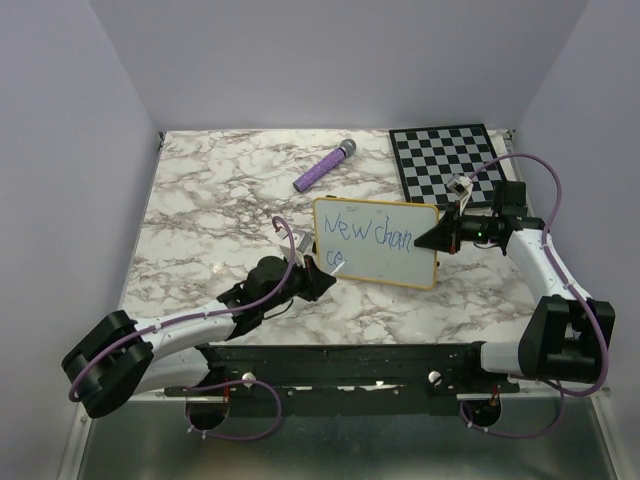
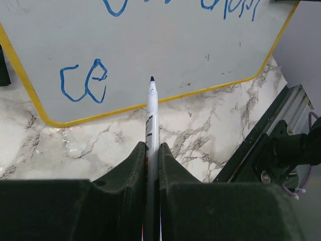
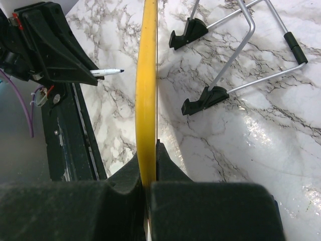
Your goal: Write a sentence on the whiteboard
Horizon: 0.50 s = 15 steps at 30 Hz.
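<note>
Things on the marble surface past the whiteboard: a purple microphone with a grey end lies on its side, and a checkered board lies flat in the far right corner. The microphone is well apart from your arms, but the checkered board is close to your right arm.

The whiteboard sits in the middle of the surface, a bit to the right, tipped up on thin wire legs with black feet. Your right claw is clenched on its yellow frame at the right edge. Your left claw is clenched on a white pen, which points at the lower part of the board. The dark tip is near the bottom frame. The right wrist view shows a small gap between the tip and the board.

The blue writing reads "New chan" on the top line and "ce" under it, at the left.

The left wrist view cuts off most of the top line. The right wrist view sees the board only from its edge, so you cannot read it there. The back end of the pen is hidden inside the claw.
</note>
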{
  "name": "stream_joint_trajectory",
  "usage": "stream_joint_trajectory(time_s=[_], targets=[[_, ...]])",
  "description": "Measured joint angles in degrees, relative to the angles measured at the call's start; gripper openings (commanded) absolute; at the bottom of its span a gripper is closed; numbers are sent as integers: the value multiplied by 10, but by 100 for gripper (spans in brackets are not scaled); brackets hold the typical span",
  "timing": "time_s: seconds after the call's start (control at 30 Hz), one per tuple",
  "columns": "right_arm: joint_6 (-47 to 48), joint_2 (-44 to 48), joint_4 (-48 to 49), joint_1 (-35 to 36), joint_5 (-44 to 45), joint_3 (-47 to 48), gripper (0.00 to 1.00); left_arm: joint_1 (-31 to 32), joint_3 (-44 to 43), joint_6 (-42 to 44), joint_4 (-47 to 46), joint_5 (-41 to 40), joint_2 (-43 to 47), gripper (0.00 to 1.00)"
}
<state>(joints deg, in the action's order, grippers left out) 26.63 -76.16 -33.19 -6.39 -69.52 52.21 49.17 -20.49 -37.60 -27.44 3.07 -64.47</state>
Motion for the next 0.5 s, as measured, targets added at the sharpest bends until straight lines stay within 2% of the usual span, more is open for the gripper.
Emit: stream_joint_trajectory(time_s=[0.5], targets=[[0,0,0,0,0,0,1,8,1,-1,-3,-12,4,0]])
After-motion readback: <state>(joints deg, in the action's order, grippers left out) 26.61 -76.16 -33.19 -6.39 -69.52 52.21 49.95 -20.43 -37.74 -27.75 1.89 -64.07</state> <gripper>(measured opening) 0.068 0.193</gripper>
